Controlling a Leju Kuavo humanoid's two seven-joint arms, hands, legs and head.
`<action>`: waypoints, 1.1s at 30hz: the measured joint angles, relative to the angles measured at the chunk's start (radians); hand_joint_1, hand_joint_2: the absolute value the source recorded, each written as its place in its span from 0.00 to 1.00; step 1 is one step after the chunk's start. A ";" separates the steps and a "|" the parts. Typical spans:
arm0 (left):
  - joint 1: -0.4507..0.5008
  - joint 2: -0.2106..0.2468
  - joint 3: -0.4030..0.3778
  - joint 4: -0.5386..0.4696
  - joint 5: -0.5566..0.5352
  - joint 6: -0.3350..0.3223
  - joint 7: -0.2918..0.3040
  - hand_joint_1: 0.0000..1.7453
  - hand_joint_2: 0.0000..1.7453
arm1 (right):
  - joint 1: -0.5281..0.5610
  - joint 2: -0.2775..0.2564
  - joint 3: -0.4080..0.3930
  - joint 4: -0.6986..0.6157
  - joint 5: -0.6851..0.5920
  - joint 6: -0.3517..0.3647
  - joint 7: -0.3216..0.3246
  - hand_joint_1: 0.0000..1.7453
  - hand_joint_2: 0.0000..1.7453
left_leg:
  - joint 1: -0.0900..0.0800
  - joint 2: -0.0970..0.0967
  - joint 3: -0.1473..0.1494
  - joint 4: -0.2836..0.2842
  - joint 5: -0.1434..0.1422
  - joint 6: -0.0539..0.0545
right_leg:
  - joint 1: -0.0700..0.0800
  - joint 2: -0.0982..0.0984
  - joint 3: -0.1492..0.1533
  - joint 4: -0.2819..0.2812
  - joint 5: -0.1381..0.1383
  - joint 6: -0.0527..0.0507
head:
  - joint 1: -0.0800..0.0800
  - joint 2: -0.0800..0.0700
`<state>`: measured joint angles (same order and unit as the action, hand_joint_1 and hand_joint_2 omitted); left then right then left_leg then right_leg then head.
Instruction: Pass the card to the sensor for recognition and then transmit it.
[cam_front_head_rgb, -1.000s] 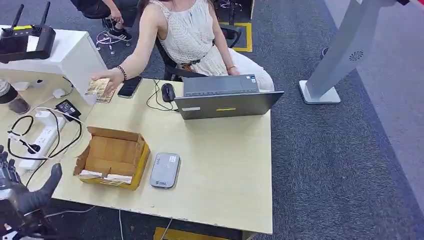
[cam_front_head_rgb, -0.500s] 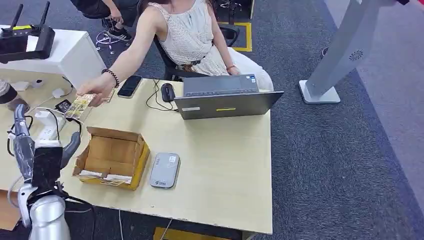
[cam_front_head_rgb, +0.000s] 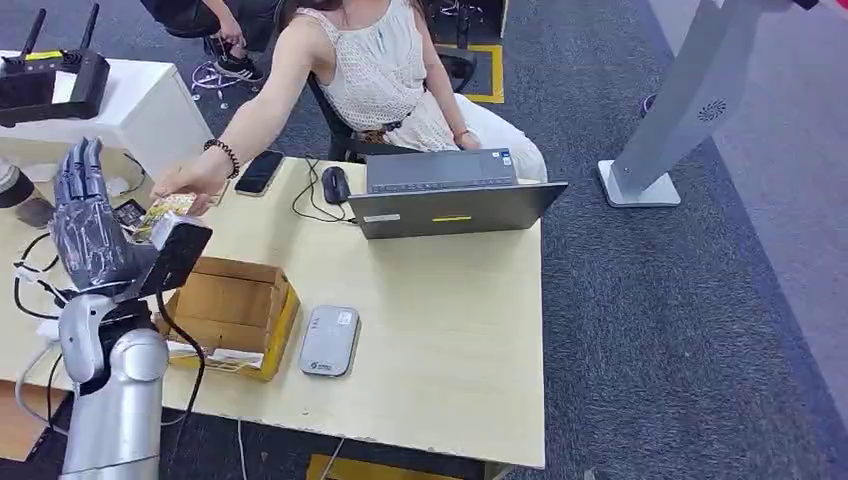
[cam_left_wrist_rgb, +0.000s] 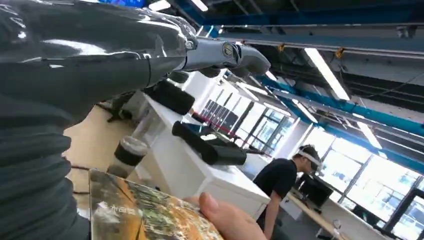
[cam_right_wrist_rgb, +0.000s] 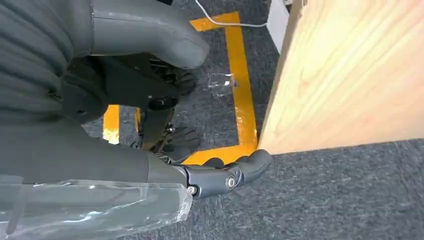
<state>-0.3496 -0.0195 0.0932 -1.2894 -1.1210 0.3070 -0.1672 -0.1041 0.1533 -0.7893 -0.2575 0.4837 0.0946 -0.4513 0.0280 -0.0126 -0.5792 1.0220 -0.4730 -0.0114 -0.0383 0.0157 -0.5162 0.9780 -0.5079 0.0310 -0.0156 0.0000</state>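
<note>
Pale bench with bare room right of the sensor, left hand raised at its left edge, fingers straight and apart, holding nothing, right hand hanging by the floor, fingers straight, card in a person's hand just beside the left hand, its print clear in the left wrist view.
</note>
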 joint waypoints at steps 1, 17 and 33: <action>-0.012 0.006 -0.013 0.012 -0.027 0.009 0.015 0.00 1.00 | -0.001 0.002 0.002 0.002 0.007 -0.003 0.005 0.00 1.00 | 0.000 0.000 0.000 0.000 0.000 0.000 | 0.000 0.000 0.000 0.000 0.000 0.000 | 0.000 0.000; -0.106 0.085 -0.141 0.124 -0.244 0.049 0.165 1.00 1.00 | -0.010 0.019 0.026 0.013 0.055 -0.020 0.053 0.00 1.00 | 0.000 0.000 0.000 0.000 0.000 0.000 | 0.000 0.000 0.000 0.001 0.000 0.000 | 0.000 0.000; -0.070 0.084 -0.196 0.140 -0.250 0.045 0.146 1.00 1.00 | -0.011 0.025 0.030 0.017 0.056 -0.024 0.056 0.00 1.00 | 0.000 0.000 0.000 0.000 0.000 0.000 | 0.000 0.000 0.000 0.001 0.000 0.000 | 0.000 0.000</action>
<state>-0.4194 0.0644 -0.1026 -1.1498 -1.3707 0.3521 -0.0210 -0.1146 0.1781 -0.7591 -0.2403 0.5402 0.0702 -0.3952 0.0280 -0.0125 -0.5794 1.0220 -0.4729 -0.0114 -0.0383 0.0157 -0.5164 0.9788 -0.5079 0.0310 -0.0160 0.0000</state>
